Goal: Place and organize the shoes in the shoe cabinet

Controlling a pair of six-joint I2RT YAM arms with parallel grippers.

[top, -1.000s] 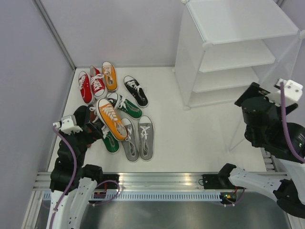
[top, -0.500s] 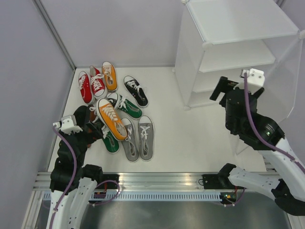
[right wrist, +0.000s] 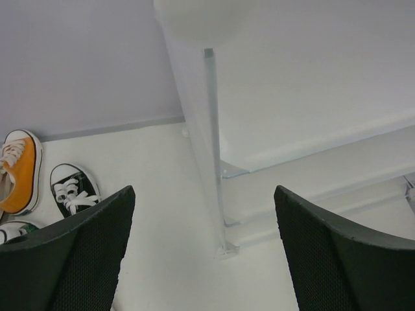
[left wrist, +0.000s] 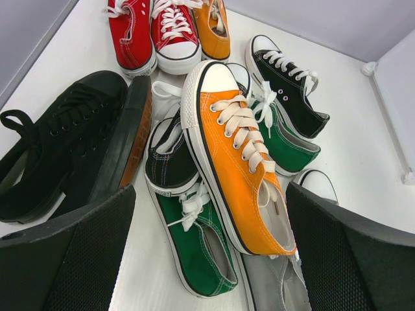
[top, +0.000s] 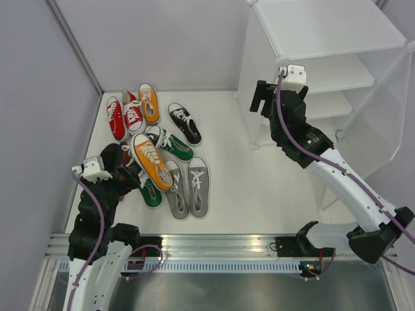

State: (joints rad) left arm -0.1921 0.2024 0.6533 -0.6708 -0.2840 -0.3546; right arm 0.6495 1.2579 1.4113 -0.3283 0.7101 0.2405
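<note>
The left claw (left wrist: 211,194) hangs with jaws wide apart and empty over the shoes (top: 159,152), which lie heaped well to the left of the shoe cabinet (top: 331,26), none on the shelves that show. The orange shoe (left wrist: 233,149) on top looks light, its canvas soft and its laces loose. I'd pinch it across the stiffer rubber sole, mid-length. The right claw (right wrist: 204,194), also spread and empty, faces the cabinet's front-left corner.
</note>
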